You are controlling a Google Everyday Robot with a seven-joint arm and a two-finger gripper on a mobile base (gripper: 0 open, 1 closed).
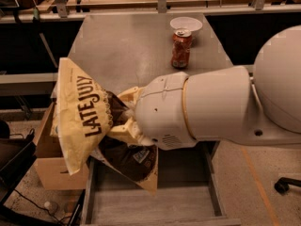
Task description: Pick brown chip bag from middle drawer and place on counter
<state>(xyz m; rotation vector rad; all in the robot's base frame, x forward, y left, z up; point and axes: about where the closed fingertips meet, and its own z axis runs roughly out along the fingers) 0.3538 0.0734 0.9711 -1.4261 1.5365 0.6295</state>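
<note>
Arm [216,107] low over middle drawer [150,206], end effector [121,121] clamping brown chip bag [82,109].

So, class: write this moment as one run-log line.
end effector: shut on brown chip bag | bag: held over open middle drawer, not yet on counter | counter: soda can, white bowl

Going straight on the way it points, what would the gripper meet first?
The gripper points toward the picture's left, shut on the chip bag. Beyond it the way looks free above the cardboard box; depth is unclear.
</note>
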